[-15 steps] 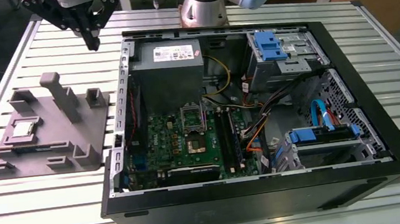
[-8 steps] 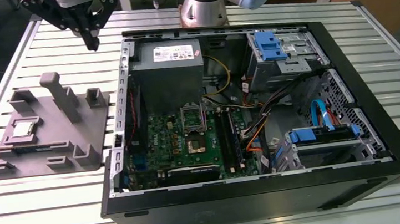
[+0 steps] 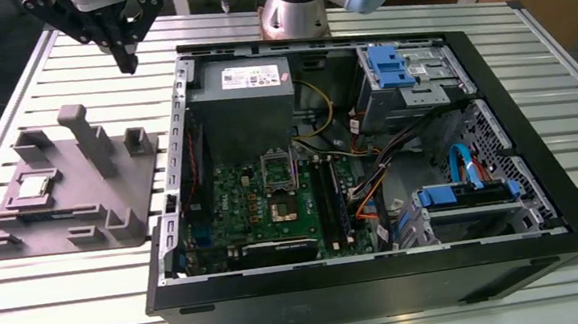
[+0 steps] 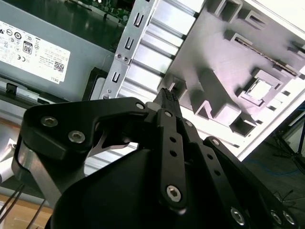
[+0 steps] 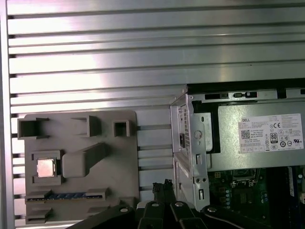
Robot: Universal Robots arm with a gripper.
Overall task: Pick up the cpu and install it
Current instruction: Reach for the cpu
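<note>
Table (image 3: 58, 315): slatted metal top that carries everything; the arm's base stands at its far edge.
Computer case (image 3: 367, 287): black tower laid on its side with the panel off, filling the table's middle and the exterior view's right; probably laid this way so the boards face up for work from above.
Motherboard (image 3: 272, 204): dark green, flat on the case floor, toward the case's near wall.
Holder block (image 3: 131, 191): grey moulded fixture with pockets and posts, set by the table's edge on the exterior view's left, just beside the case; its recesses appear meant to keep parts in known spots.
Power supply (image 3: 244, 94): grey box with a white label, in the case's far corner nearest the holder block.
Gripper (image 3: 128, 62): black, fingers drawn together on nothing, hanging over the table between the holder block and the case corner.
Socket (image 3: 277, 203): on the motherboard, apparently open and vacant.
Cpu (image 3: 34, 186): silvery square, lying flat in a square pocket of the holder block, on the side away from the case, well apart from the gripper; not yet picked up.
</note>
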